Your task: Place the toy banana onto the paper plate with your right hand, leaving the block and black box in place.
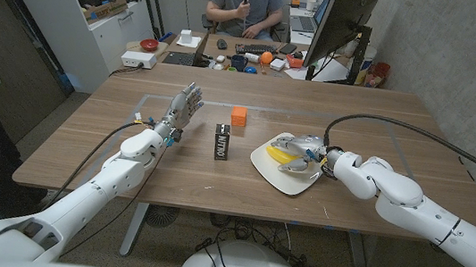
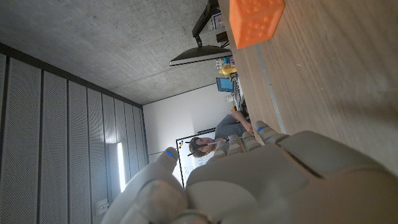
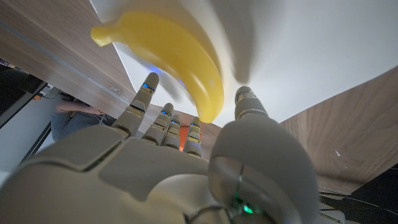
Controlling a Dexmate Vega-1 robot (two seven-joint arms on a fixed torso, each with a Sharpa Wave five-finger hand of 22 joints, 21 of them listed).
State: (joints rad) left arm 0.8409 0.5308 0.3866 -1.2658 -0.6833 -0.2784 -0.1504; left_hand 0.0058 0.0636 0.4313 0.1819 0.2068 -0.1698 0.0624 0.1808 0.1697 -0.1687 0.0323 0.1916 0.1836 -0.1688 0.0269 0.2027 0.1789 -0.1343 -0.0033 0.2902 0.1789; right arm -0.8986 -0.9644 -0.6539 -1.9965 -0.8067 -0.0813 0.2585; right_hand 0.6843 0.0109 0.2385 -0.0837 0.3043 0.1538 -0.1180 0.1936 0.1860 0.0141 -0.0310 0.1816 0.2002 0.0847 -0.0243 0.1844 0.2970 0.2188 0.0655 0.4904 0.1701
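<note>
On the right of the wooden counter (image 1: 376,109), the right hand (image 1: 306,153) is reaching over the white paper plate (image 1: 264,159), fingers spread around the yellow toy banana (image 1: 279,155) lying on it. Left of the plate, the black box (image 1: 222,141) is standing upright. Farther back, the orange block (image 1: 238,115) is sitting, and the left hand (image 1: 181,109) is hovering with spread fingers, holding nothing.

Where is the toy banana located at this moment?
In the head view, the toy banana lies on the paper plate at the table's right side, under the right hand, to the right of the black box.
</note>
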